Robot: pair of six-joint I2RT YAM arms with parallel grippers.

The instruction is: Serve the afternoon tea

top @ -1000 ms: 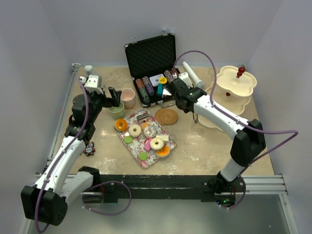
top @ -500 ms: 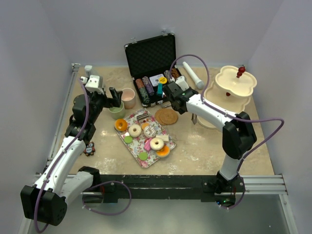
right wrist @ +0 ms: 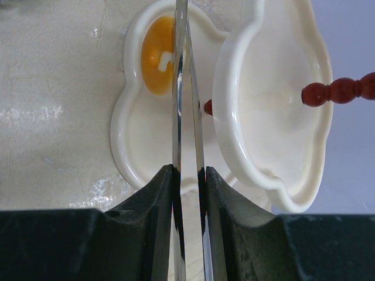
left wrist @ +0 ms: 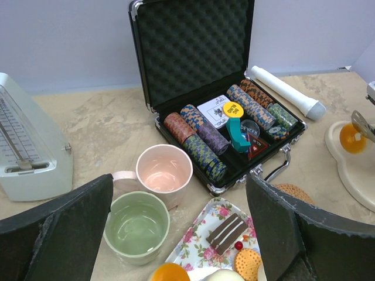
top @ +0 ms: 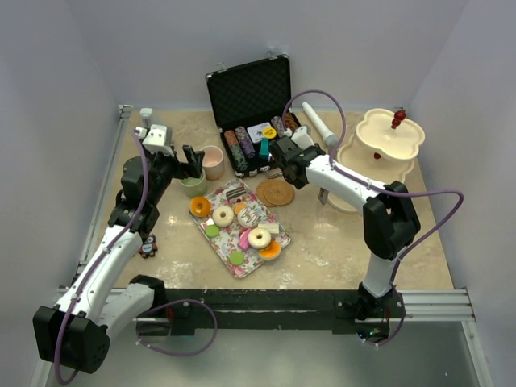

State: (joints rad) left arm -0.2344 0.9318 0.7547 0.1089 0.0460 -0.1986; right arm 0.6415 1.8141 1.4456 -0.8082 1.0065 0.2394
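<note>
At the bottom centre of the right wrist view, the right gripper (right wrist: 188, 178) pinches thin metal tongs (right wrist: 183, 88), their blades pressed together, edge-on. Beyond them is the tiered stand (right wrist: 275, 117), with one orange treat (right wrist: 157, 55) on its lowest plate. Held so narrowly, the slick tongs could twist, slip, or clip the stand's rim. In the top view's left half, the left gripper (top: 190, 160) hangs spread above the green cup (top: 193, 185). The other treats (top: 260, 237) lie on the tray (top: 222, 244) at centre.
</note>
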